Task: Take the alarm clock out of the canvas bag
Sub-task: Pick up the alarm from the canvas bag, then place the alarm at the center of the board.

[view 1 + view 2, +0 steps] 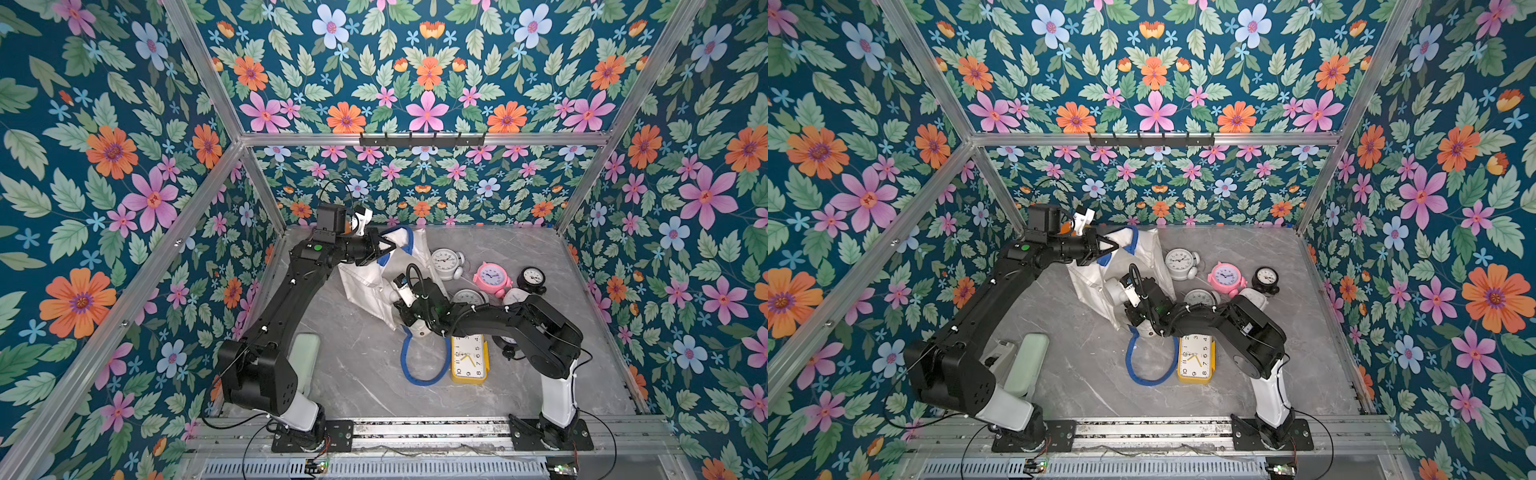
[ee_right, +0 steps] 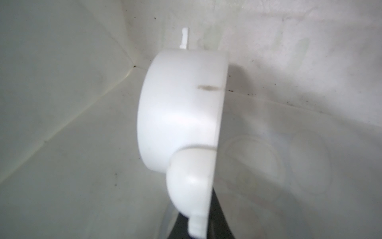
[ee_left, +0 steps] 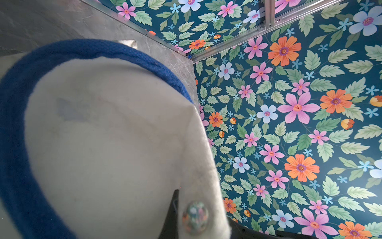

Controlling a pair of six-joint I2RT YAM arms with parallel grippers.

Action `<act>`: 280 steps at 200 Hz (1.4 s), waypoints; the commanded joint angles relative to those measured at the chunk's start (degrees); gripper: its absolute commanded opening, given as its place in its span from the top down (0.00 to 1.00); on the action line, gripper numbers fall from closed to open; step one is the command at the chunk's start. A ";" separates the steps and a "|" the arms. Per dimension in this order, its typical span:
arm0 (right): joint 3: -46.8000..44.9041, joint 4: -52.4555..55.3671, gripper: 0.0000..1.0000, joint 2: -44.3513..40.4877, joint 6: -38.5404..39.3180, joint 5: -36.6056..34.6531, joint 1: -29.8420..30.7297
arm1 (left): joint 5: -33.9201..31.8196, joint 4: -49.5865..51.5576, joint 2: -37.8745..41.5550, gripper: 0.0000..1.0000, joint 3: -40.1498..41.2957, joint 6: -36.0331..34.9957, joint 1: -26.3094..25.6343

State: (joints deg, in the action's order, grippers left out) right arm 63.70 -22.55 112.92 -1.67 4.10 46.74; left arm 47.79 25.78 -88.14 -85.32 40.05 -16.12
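Observation:
The white canvas bag [image 1: 365, 286] [image 1: 1090, 282] lies slumped on the grey table. My left gripper [image 1: 386, 248] [image 3: 203, 225] is shut on its rim beside a blue handle [image 3: 99, 49] and holds that edge up. The fabric and a round snap button [image 3: 195, 217] sit between the black fingers [image 3: 171, 217]. My right wrist [image 1: 415, 305] reaches into the bag's mouth, so its jaws are hidden in both top views. In the right wrist view my right gripper [image 2: 196, 225] is shut on the bell end of a white alarm clock [image 2: 182, 115] inside the bag.
Several clocks lie right of the bag: silver [image 1: 446, 262], pink [image 1: 492, 279], black [image 1: 532, 279] and a yellow rectangular one [image 1: 468, 358]. The bag's other blue handle [image 1: 419, 368] loops on the table. A pale green object [image 1: 303, 361] lies by my left arm.

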 commanded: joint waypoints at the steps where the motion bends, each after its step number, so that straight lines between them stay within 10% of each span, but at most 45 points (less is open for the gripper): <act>1: -0.23 -2.09 0.92 -0.46 0.79 -0.36 0.10 | 1.42 -0.58 0.84 1.00 -0.70 -1.05 0.05; 190: 3.87 41.55 1.00 -36.68 2.11 8.76 -0.14 | -10.12 -3.66 -0.38 1.00 0.92 2.82 0.66; 280: 9.68 58.72 1.00 -54.05 1.81 8.81 -5.65 | -11.67 -23.18 1.58 1.00 5.82 21.56 -5.11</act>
State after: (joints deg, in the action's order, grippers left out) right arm 71.70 33.56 61.93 -0.73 13.63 42.65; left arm 36.10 13.02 -88.20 -80.79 53.84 -20.53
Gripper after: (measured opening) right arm 0.081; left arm 0.059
